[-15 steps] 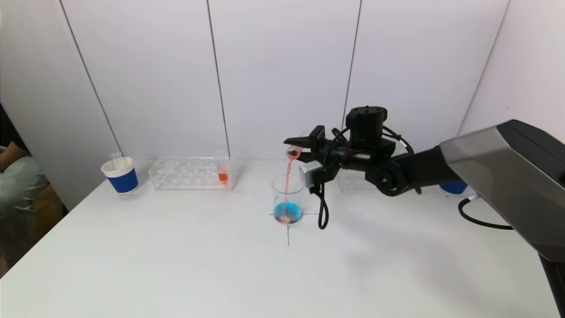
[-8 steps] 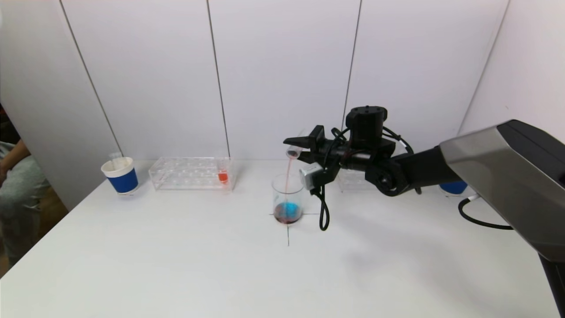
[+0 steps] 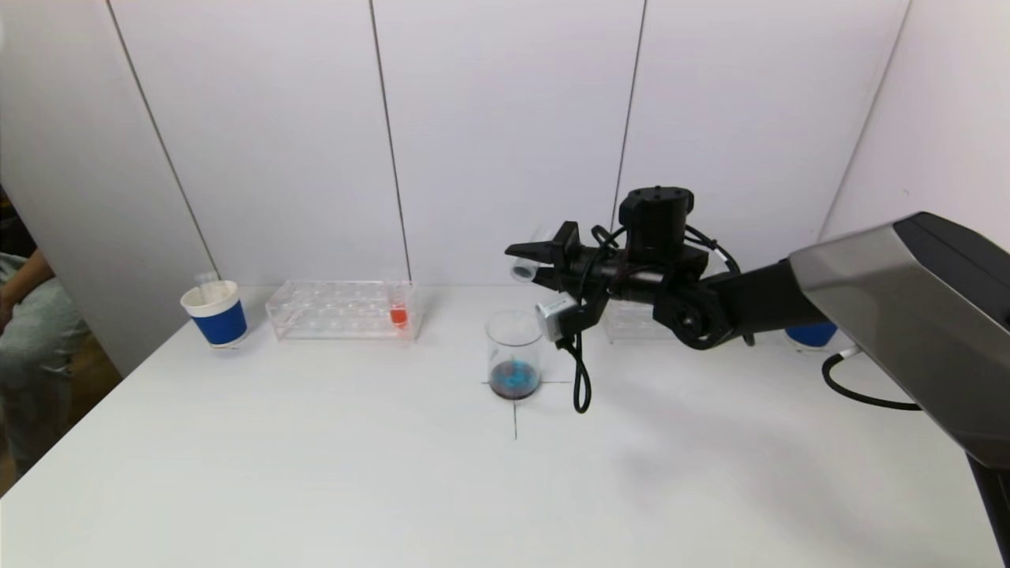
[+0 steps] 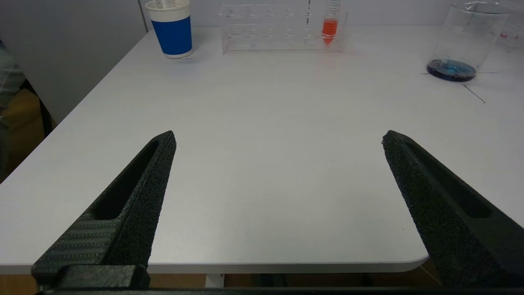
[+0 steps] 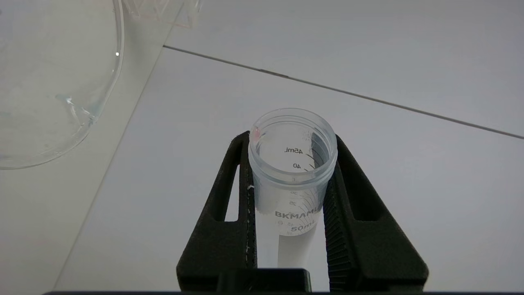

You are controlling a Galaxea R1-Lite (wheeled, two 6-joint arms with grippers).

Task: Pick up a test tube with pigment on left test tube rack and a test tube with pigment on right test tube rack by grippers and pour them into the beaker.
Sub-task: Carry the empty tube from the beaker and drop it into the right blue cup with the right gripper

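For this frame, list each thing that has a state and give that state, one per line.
right gripper: shut on the test tube, held above the beaker.
test tube: tipped on its side, looks emptied.
beaker: upright, dark blue liquid at the bottom.
left test tube rack: holds one upright tube with orange pigment.
left gripper: open, empty, over the table's near edge.
blue paper cup: upright.
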